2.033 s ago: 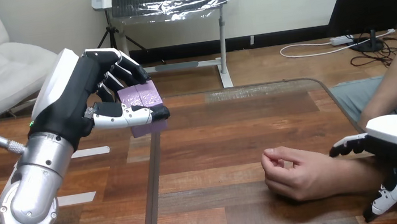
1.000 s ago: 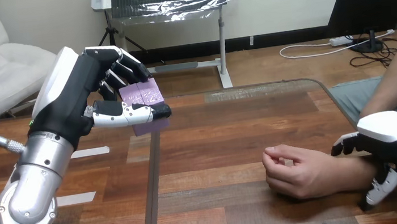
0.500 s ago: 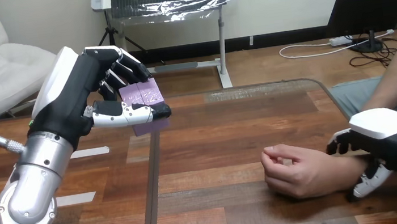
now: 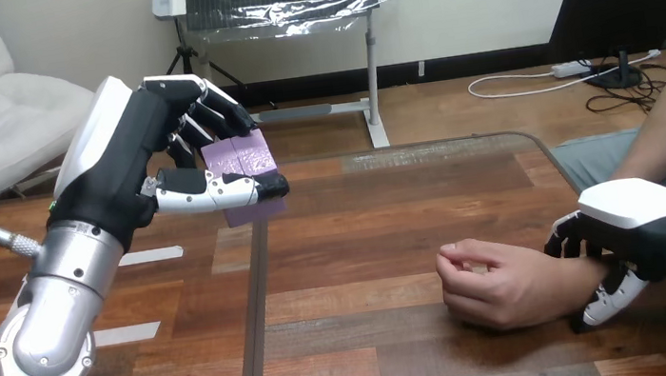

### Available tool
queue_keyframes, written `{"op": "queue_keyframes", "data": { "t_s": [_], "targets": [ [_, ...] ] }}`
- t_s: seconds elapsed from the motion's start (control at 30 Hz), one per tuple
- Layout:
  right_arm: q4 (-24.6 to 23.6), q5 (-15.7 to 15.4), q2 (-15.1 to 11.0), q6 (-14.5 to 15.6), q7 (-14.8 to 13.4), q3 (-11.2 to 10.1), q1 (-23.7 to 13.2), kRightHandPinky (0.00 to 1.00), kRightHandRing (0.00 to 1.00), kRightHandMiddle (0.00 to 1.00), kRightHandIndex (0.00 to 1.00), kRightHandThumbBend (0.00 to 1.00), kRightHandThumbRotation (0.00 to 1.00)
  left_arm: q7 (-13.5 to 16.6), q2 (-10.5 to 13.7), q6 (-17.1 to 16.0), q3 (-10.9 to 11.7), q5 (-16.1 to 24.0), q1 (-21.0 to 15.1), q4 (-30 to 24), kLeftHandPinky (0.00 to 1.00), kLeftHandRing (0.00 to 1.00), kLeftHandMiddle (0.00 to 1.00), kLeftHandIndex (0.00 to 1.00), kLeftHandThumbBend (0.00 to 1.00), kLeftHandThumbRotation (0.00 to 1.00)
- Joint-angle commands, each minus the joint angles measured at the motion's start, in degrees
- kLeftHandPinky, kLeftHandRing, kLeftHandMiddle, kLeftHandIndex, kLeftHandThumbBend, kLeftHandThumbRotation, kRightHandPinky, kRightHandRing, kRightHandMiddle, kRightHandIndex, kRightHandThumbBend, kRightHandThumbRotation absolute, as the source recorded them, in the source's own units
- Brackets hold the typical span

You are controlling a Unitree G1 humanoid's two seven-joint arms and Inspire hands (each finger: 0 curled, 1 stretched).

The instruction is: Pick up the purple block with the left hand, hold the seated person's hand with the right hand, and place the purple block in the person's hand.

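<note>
We hold the purple block in our left hand, which is raised well above the surface. The fingers curl over the block's far top edge and the thumb lies across its near face, so the block is pinched between them, its lower end jutting out just below the thumb. The silver forearm rises from the view's lower left corner to this hand.

Our right hand comes in low from the right edge and sits on the person's wrist. Its dark fingers curl over the far side of the wrist and its white thumb reaches down along the near side, so that the wrist lies clasped between them. The person's hand rests on the surface just beyond these fingertips, toward the left hand, loosely curled, with its own fingertips folded in. The block and this hand are well apart
</note>
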Motion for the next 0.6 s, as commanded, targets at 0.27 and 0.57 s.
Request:
{"op": "queue_keyframes", "data": {
  "t_s": [0.27, 0.57],
  "targets": [
    [5.4, 0.7, 6.6, 0.3, 2.2, 4.0, -0.7, 0.5, 0.64, 0.68, 0.69, 0.74, 0.23, 0.0, 0.4, -2.2, 2.0, -1.2, -1.4, -0.7, 0.27, 0.34, 0.42, 0.45, 0.61, 0.0],
    [6.8, 0.9, 7.6, 1.4, 3.3, 4.7, -1.4, 0.49, 0.6, 0.66, 0.67, 0.83, 0.09, 0.3, 0.4, -3.1, 2.2, -0.6, -1.4, -0.6, 0.27, 0.35, 0.42, 0.45, 0.61, 0.0]
  ]
}}
